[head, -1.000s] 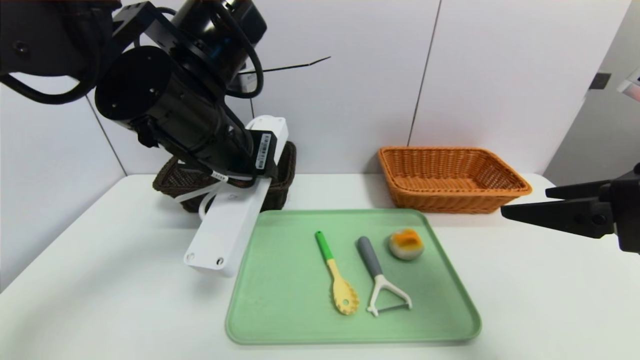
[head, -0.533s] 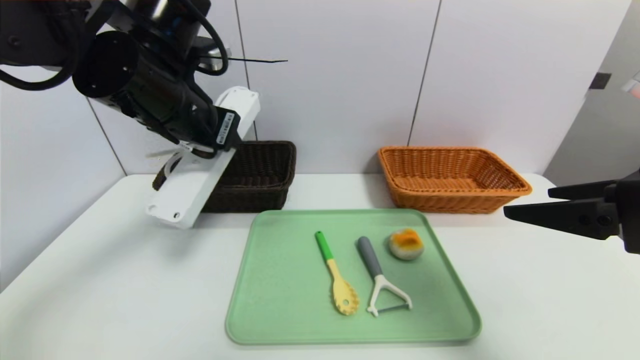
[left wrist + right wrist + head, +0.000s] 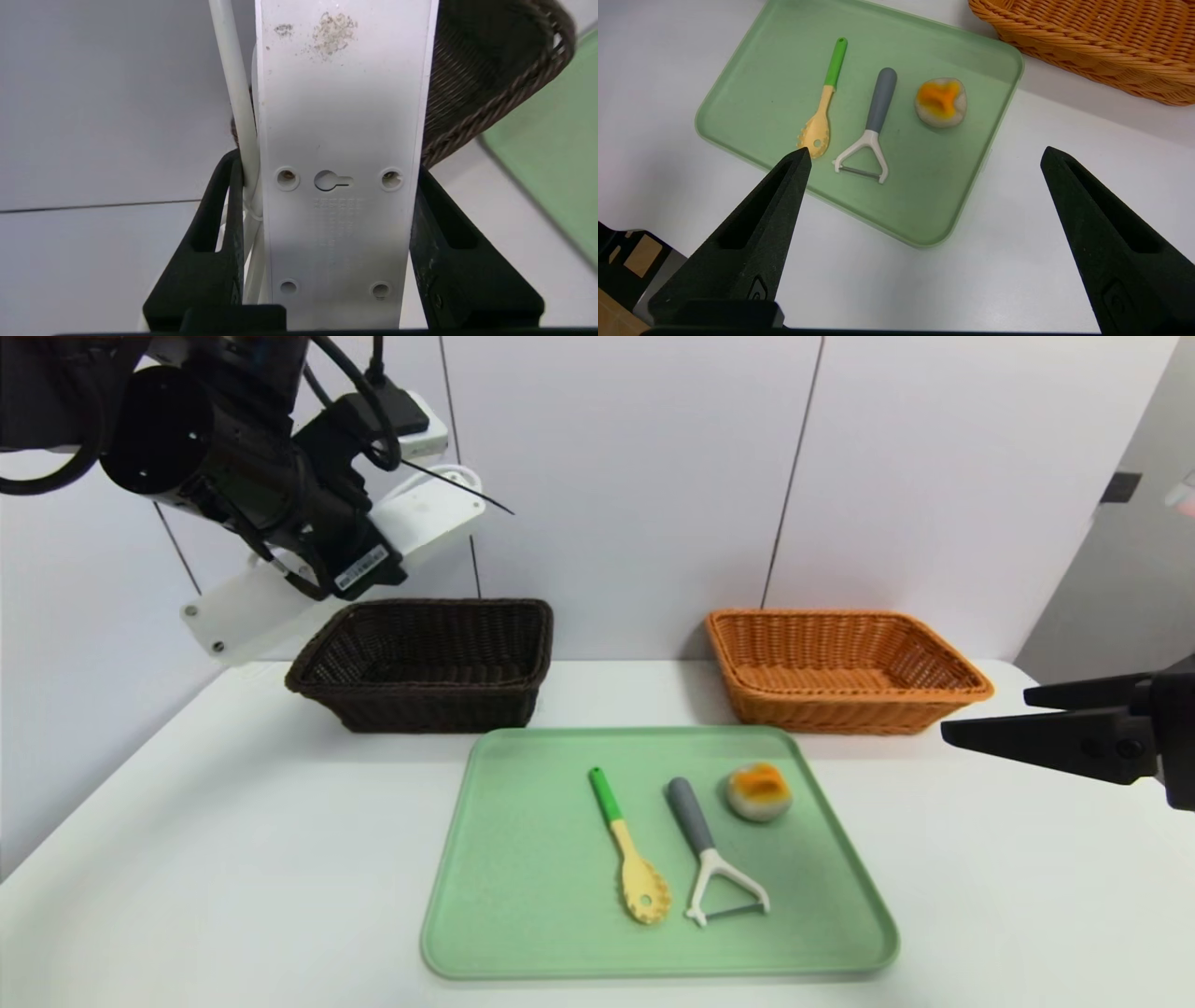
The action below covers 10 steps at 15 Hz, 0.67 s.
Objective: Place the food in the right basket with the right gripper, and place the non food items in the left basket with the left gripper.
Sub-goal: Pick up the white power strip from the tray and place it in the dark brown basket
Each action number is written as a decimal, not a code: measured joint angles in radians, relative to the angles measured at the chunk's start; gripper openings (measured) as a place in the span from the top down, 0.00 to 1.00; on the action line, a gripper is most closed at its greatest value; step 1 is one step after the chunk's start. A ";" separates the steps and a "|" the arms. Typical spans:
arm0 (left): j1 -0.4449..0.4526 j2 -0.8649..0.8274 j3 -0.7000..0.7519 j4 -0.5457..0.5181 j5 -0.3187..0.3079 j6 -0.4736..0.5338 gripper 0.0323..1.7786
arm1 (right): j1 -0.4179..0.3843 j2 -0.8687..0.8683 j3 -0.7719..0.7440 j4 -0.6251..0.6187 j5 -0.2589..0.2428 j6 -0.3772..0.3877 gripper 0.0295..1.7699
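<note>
- Currently left gripper (image 3: 327, 242) clamps the power strip (image 3: 280, 579) mid-air, up-left of the dark basket (image 3: 425, 663); long axis slants across the basket's far-left corner, so drop lies right and nearer
- right gripper (image 3: 924, 186) spread wide, parked far right

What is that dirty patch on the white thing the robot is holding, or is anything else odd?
Only that: a brownish smudge on the back of the power strip, which the left gripper clamps above the dark basket. Its cord is pinched alongside. Nothing else looks wrong.
</note>
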 joint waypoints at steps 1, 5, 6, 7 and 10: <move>0.007 0.001 0.001 -0.014 0.000 0.083 0.47 | -0.001 0.000 0.002 0.000 0.000 0.000 0.04; 0.019 0.026 0.021 -0.050 0.001 0.317 0.47 | 0.000 0.000 0.003 -0.001 0.000 -0.002 0.04; 0.020 0.041 0.026 -0.063 0.003 0.337 0.47 | 0.000 0.000 0.003 -0.001 0.000 -0.002 0.04; 0.021 0.060 0.030 -0.085 0.003 0.342 0.47 | 0.000 0.000 0.003 -0.001 -0.001 -0.002 0.04; 0.028 0.139 0.035 -0.204 0.006 0.346 0.47 | -0.001 -0.002 0.004 0.000 -0.007 -0.002 0.04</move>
